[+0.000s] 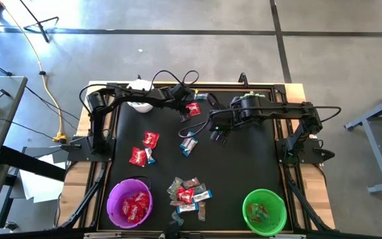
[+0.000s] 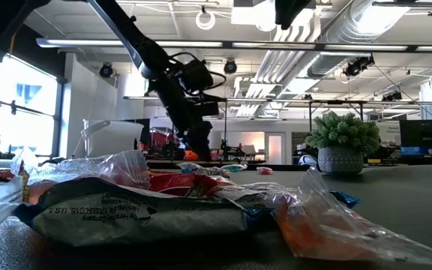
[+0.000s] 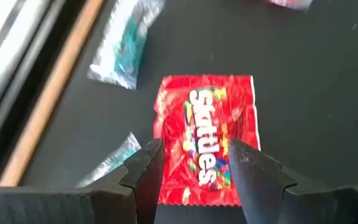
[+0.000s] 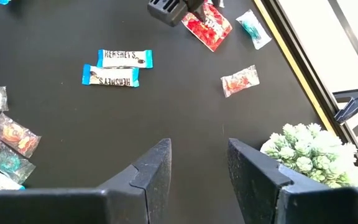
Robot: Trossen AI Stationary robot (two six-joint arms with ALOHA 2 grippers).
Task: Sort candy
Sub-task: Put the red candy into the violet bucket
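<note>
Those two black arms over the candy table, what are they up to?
They are sorting candy. The left gripper hangs open over a shiny red Skittles packet lying on the black mat. The right gripper waits open above bare mat. Red packets already fill the purple bowl; the green bowl holds a few sweets.

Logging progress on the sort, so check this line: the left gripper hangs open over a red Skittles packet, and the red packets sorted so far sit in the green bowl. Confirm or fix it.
One thing is wrong: the bowl. The high view shows the sorted red packets in the purple bowl, not the green bowl. The rest stands: the left gripper hangs open over the red Skittles packet.
</note>
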